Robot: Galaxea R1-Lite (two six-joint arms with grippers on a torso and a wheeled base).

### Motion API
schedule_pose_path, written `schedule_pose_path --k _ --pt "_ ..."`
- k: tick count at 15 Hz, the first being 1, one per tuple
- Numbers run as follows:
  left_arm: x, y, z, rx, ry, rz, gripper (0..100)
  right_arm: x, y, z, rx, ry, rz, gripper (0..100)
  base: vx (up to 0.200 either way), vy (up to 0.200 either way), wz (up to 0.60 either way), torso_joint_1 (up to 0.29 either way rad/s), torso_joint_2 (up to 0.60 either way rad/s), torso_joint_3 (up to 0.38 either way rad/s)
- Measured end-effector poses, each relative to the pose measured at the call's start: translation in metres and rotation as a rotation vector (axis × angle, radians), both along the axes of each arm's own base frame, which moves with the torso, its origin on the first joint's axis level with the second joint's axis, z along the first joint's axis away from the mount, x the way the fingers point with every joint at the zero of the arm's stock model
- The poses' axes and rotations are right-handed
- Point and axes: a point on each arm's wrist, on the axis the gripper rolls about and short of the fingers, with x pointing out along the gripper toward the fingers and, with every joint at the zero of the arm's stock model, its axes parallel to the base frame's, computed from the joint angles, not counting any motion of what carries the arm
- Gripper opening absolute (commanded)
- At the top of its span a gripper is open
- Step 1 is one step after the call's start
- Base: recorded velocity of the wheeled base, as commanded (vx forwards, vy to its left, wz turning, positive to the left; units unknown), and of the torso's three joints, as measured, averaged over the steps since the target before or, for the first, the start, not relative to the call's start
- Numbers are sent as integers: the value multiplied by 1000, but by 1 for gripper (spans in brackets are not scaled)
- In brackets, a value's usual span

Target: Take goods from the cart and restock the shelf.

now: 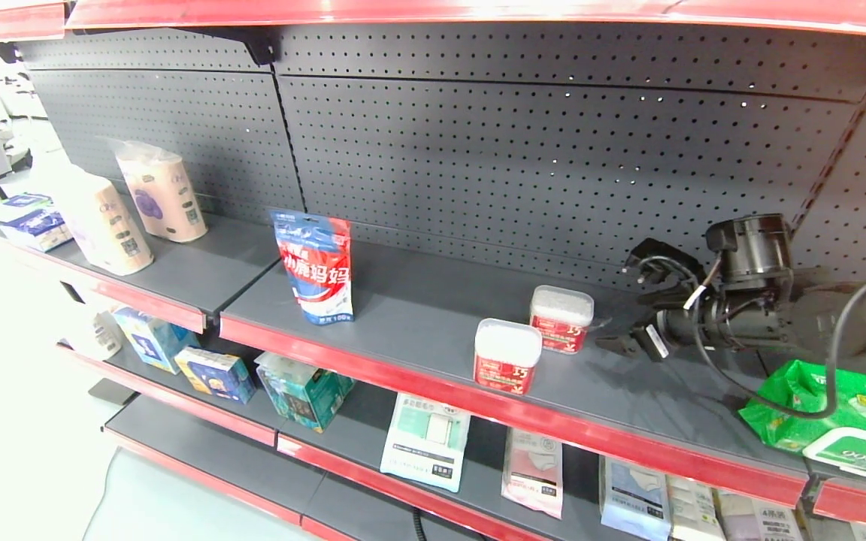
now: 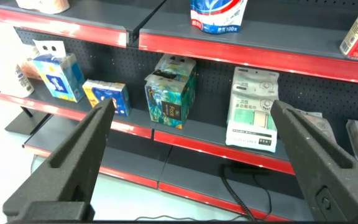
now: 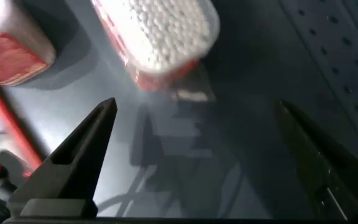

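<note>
while right gripper (image 3: pixel 194 106) gapes, swab jar (image 3: pixel 160 37) sits just ahead.

The shelf (image 1: pixel 418 300) is a dark grey board with a red front lip and a perforated back panel. Two small clear boxes with white tops and red labels stand upright on it. The front box (image 1: pixel 507 365) is near the lip, and the rear box (image 1: pixel 561 318) is just behind it to the right, close but apart. Seen from the right wrist, the rear box (image 3: pixel 160 37) is packed with white beaded tips. A blue-and-red pouch (image 1: pixel 318 267) stands upright well to the left. A green wipes pack (image 1: pixel 846 413) lies flat at the right end. Two tall roll packs (image 1: pixel 162 191) stand at the far left.
</note>
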Motion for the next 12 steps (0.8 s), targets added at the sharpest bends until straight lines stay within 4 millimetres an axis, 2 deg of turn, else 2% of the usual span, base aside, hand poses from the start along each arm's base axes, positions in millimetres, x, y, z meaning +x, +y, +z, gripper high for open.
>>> schedule_pose_path --k 3,7,10,12 --pt "0 0 0 0 0 0 100 -35 -15 17 67 -8 -85 100 0 0 0 0 0 0" --pt "0 0 0 0 0 0 100 -94 -33 46 181 -80 -205 100 0 0 0 0 0 0" --pt "0 0 0 0 0 0 100 -154 -38 55 235 -156 -248 100 0 0 0 0 0 0" --pt "0 0 0 0 0 0 100 -198 -42 50 247 -222 -288 100 0 0 0 0 0 0"
